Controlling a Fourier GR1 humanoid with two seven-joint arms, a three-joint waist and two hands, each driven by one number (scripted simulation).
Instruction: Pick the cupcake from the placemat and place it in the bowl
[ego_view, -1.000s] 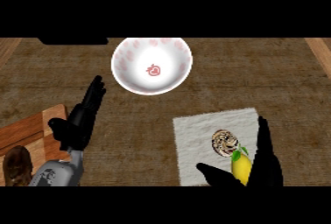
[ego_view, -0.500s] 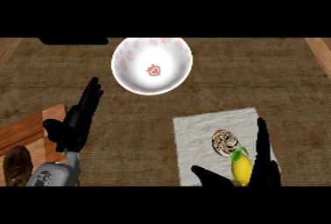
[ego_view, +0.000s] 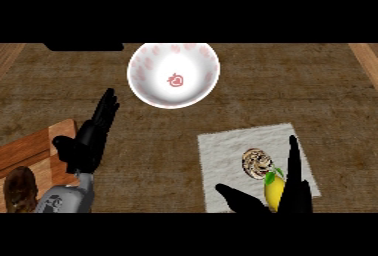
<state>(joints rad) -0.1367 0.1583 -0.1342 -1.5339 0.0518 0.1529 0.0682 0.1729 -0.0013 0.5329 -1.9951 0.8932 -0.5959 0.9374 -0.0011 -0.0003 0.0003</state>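
At the far left, a wooden board (ego_view: 37, 150) runs out of the picture at the edge, so only its corner shows. On it sits a brown, rounded thing (ego_view: 18, 190) that is cut off and too dim to identify. Just beside the board, the grey left forearm (ego_view: 65, 200) rises from the lower edge, its near end out of view. The left hand (ego_view: 87, 145) is open, with its fingers straight and pointing up the counter (ego_view: 148, 160) toward the bowl, and it holds nothing.

A dark shape (ego_view: 83, 46) lies along the far edge, mostly out of frame and impossible to make out. The white bowl (ego_view: 173, 75), with reddish marks inside, stands near the far edge at the middle, apart from both hands.

To the right lies the pale placemat (ego_view: 221, 150), its near edge hidden. The cupcake (ego_view: 257, 163) sits on it, seen from above as a round brown swirl, with no hand touching it. Just below it is a yellow lemon (ego_view: 273, 192) with a green leaf, its lower end cut off.

The right hand (ego_view: 299, 192) is open, its fingers straight up over the mat's right part and its thumb spread left. The lemon lies between the thumb and the fingers, and whether they touch it cannot be told. The palm and forearm are out of view.
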